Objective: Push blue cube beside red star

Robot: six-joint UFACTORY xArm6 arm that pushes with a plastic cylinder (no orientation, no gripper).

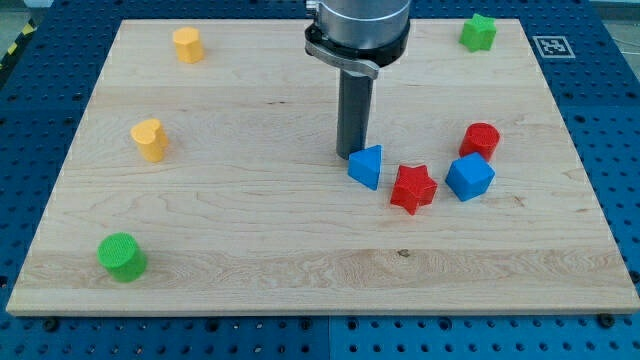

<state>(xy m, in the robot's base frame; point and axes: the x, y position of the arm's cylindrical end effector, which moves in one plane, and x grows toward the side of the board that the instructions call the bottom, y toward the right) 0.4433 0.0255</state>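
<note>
The blue cube [469, 177] lies on the wooden board [250, 230] just to the right of the red star [413, 188], with a narrow gap between them. A blue wedge-shaped block [366, 165] lies just left of the star. My tip [350, 155] rests at the upper left edge of that blue wedge, well left of the blue cube. A red cylinder [481, 140] stands just above the blue cube.
A green star-like block [478, 32] sits at the top right. A yellow hexagonal block [187, 44] is at the top left, a yellow heart [150, 139] at the left, and a green cylinder [122, 256] at the bottom left.
</note>
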